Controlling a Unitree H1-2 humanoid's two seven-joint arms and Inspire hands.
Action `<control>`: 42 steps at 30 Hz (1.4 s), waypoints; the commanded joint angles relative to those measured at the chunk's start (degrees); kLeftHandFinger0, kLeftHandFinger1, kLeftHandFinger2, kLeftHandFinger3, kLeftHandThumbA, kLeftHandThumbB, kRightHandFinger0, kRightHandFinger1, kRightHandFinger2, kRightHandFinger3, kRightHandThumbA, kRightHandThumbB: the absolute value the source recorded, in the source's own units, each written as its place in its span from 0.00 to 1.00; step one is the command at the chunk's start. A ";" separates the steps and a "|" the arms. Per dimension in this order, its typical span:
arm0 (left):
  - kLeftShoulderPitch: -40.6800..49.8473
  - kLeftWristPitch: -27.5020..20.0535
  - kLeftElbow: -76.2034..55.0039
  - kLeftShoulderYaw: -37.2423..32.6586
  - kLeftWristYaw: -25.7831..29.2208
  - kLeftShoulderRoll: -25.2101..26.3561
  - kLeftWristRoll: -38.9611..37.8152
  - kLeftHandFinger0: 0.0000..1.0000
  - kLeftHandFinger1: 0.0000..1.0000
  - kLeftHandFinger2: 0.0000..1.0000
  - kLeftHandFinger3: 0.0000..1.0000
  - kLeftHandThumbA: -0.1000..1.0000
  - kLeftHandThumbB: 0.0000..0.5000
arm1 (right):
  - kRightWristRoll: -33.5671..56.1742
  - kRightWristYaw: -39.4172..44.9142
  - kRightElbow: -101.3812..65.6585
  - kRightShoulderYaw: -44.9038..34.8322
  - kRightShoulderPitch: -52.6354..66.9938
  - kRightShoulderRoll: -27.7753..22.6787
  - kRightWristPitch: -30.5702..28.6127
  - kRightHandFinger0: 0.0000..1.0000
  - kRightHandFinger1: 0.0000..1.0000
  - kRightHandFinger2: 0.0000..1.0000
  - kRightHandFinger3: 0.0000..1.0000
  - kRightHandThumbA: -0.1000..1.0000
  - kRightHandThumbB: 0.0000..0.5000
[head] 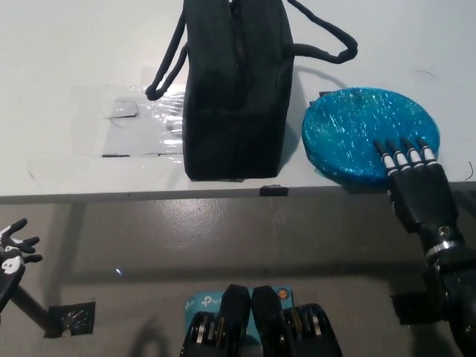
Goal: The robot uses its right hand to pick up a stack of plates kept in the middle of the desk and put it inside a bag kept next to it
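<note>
the stack of plates (366,134) lies flat on the white bench (74,59), close to the bench's front edge and on the robot's right side. it is round, blue and wrapped in shiny plastic film. the black right hand (416,182) reaches up over the bench edge and rests on the near right part of the stack. its fingers (405,155) lie stretched out side by side on top of the wrapping, flat rather than curled, and they grip the stack by its rim; what presses from beneath the rim cannot be seen.

just beside the stack, toward the robot's left, stands the black bag (236,85). it is upright, long and narrow from this angle, with a zip line running along its top. one strap (169,63) loops out on the left side and another strap (327,43) curls out on the right, near the far edge of the stack. the bag and the stack are near each other but not touching.

clear tape (137,123) is stuck on the bench left of the bag.

the black and white left hand (15,249) hangs low at the far left, below bench level over the grey floor (223,238), with fingers spread apart and holding nothing.
</note>
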 commanded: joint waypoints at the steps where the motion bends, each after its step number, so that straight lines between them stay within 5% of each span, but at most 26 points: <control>1: -0.89 -2.06 -0.57 -0.53 -1.57 2.46 1.02 0.64 0.72 0.82 1.00 0.00 0.03 | 3.77 -0.47 1.27 0.17 -3.42 -2.42 -1.76 0.00 0.00 0.02 0.63 0.00 0.02; 2: -0.90 -2.05 -0.56 -0.57 -1.59 2.46 1.03 0.64 0.72 0.82 1.00 0.00 0.03 | 4.12 -0.79 1.46 0.24 -3.47 -2.53 -2.04 0.00 0.00 0.04 0.52 0.00 0.00; 3: -0.91 -1.65 -0.85 -0.89 -1.56 2.65 1.57 0.64 0.72 0.82 1.00 0.00 0.05 | 4.58 -3.84 2.28 0.03 -3.53 -2.86 -3.06 0.00 0.00 0.08 0.43 0.00 0.14; 4: -0.91 -1.48 -0.92 -1.01 -1.59 2.74 1.75 0.64 0.72 0.81 1.00 0.00 0.05 | 5.02 -5.37 2.72 -0.19 -3.66 -3.07 -3.63 0.00 0.00 0.16 0.35 0.00 0.16; 6: -0.98 -1.52 -0.83 -0.95 -1.70 2.67 1.57 0.65 0.72 0.81 1.00 0.00 0.05 | 4.99 -6.48 2.49 -0.27 -3.62 -3.29 -3.44 0.00 0.00 0.20 0.33 0.00 0.11; 7: -0.99 -1.45 -0.99 -0.99 -1.78 2.64 1.67 0.65 0.72 0.82 1.00 0.00 0.03 | 4.87 -6.28 2.03 -0.41 -3.52 -3.41 -2.65 0.00 0.00 0.28 0.28 0.00 0.00; 9: -1.17 -2.14 -0.43 -1.07 -2.21 2.74 1.70 0.65 0.72 0.82 1.00 0.00 0.02 | 4.60 -11.41 2.57 -0.37 -3.68 -4.07 -4.28 0.00 0.00 0.24 0.24 0.00 0.07; 11: -1.28 -1.80 -0.44 -1.10 -2.31 2.71 1.81 0.65 0.72 0.83 1.00 0.00 0.02 | 5.25 -13.52 2.36 -0.32 -3.44 -4.63 -6.16 0.00 0.00 0.21 0.11 0.00 0.00; 15: -1.37 -1.45 -0.51 -1.02 -2.46 2.68 1.88 0.63 0.73 0.84 0.99 0.00 0.04 | 7.26 -14.69 2.05 -0.63 -3.08 -4.65 -8.38 0.00 0.00 0.23 0.15 0.00 0.09; 18: -1.24 -1.30 -0.64 -0.98 -2.54 2.76 2.00 0.64 0.74 0.85 1.00 0.00 0.01 | 16.03 -9.89 -0.53 -4.85 -1.71 -1.98 -8.88 0.00 0.00 0.21 0.18 0.00 0.32; 20: -1.25 -1.34 -0.55 -0.90 -2.59 2.75 1.96 0.65 0.74 0.86 1.00 0.00 0.01 | 20.46 -6.95 -2.07 -7.56 -1.12 -0.20 -7.77 0.00 0.00 0.21 0.08 0.00 0.47; 22: -1.25 -1.68 -0.39 -0.74 -2.62 2.62 1.73 0.65 0.74 0.85 1.00 0.00 0.03 | 37.86 0.16 -6.46 -16.62 -0.34 5.39 -4.30 0.00 0.02 0.26 0.00 0.00 0.56; 24: -1.27 -1.31 -0.53 -0.69 -2.47 2.52 1.71 0.65 0.74 0.85 1.00 0.00 0.03 | 43.30 0.27 -7.35 -20.66 -0.83 7.29 -3.78 0.00 0.00 0.26 0.00 0.00 0.65; 25: -1.27 -1.23 -0.55 -0.70 -2.47 2.54 1.74 0.65 0.74 0.85 1.00 0.00 0.02 | 46.29 0.40 -8.23 -22.77 -1.02 8.51 -3.17 0.00 0.00 0.20 0.00 0.00 0.65; 27: -1.24 -1.28 -0.56 -0.74 -2.49 2.57 1.83 0.65 0.74 0.84 1.00 0.00 0.01 | 51.84 2.58 -10.36 -26.92 -1.55 10.51 0.47 0.00 0.00 0.04 0.01 0.00 0.49; 30: 0.38 -1.67 -0.86 -0.54 -2.46 2.26 1.89 0.65 0.74 0.84 1.00 0.00 0.01 | 66.96 7.03 -16.47 -35.16 -2.58 13.94 7.37 0.00 0.00 0.00 0.04 0.00 0.37; 31: 0.40 -1.58 -0.90 -0.56 -2.36 2.26 2.07 0.66 0.74 0.85 1.00 0.00 0.02 | 69.22 7.88 -17.21 -35.80 -2.68 13.79 7.02 0.00 0.00 0.08 0.08 0.00 0.30; 33: 0.53 -1.91 -0.63 -0.38 -2.39 2.14 1.79 0.65 0.74 0.84 1.00 0.00 0.04 | 72.15 8.93 -21.15 -37.33 -3.65 13.79 9.71 0.00 0.00 0.24 0.23 0.00 0.32; 37: 0.49 -2.43 -0.62 -0.40 -2.48 2.06 1.69 0.64 0.72 0.83 1.00 0.00 0.03 | 73.49 9.72 -27.43 -38.08 -6.01 14.05 13.72 0.00 0.00 0.30 0.29 0.00 0.23; 42: 0.58 -1.29 -1.35 -0.67 -2.09 1.81 2.03 0.66 0.74 0.84 1.00 0.00 0.01 | 75.05 11.25 -29.49 -37.63 -8.40 13.82 13.62 0.00 0.00 0.31 0.28 0.00 0.26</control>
